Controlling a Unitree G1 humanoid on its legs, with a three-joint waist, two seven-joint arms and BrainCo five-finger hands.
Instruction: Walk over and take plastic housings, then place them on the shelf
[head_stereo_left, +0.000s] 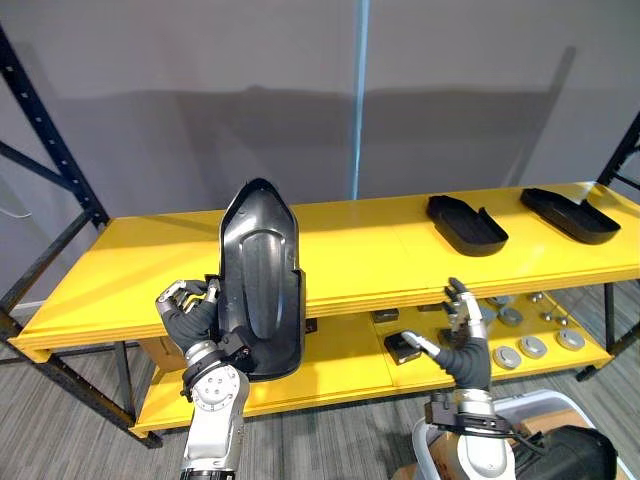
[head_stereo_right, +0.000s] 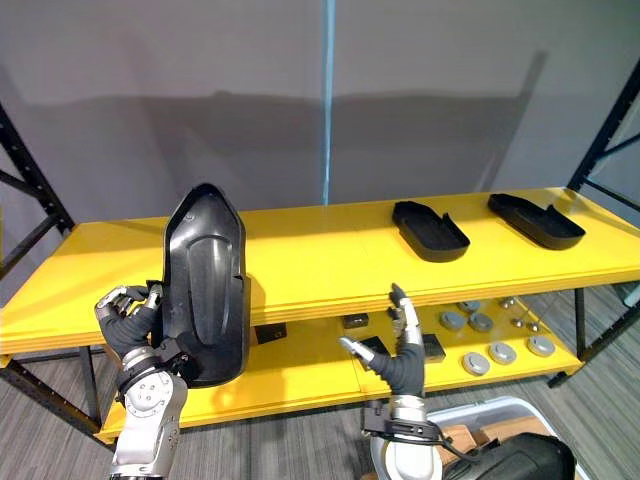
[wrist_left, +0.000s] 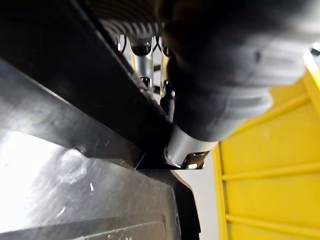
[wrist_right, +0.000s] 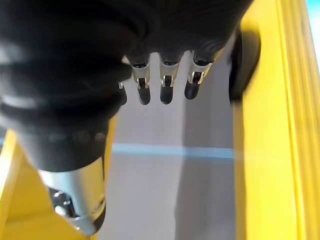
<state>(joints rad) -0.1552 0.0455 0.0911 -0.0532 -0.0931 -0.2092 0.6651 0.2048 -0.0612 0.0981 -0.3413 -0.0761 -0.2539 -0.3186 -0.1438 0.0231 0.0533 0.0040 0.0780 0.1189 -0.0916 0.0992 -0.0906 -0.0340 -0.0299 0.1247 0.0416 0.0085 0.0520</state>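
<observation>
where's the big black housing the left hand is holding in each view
Left eye view: housing upright, left of centre, gripped by the left hand, before the yellow shelf.
Right eye view: housing further left, same pose.
Left wrist view: its glossy dark surface beside the fingers.
Right wrist view: the yellow shelf, the landmark all views share.

A plain grey wall (head_stereo_left: 180, 70) closes the far side. A thin pale-blue vertical stripe (head_stereo_left: 360, 100) runs down it right of centre, and a broad, soft band of shadow lies across it. Against the wall stands a shelf rack (head_stereo_left: 400, 292). Its yellow upper board (head_stereo_left: 380, 250) runs from left to right, with a yellow lower board (head_stereo_left: 340, 365) beneath. Black perforated steel uprights (head_stereo_left: 45, 140) with diagonal braces carry it at the left and right ends. A grey streaked floor (head_stereo_left: 60, 440) lies near, under the rack's left end.
</observation>
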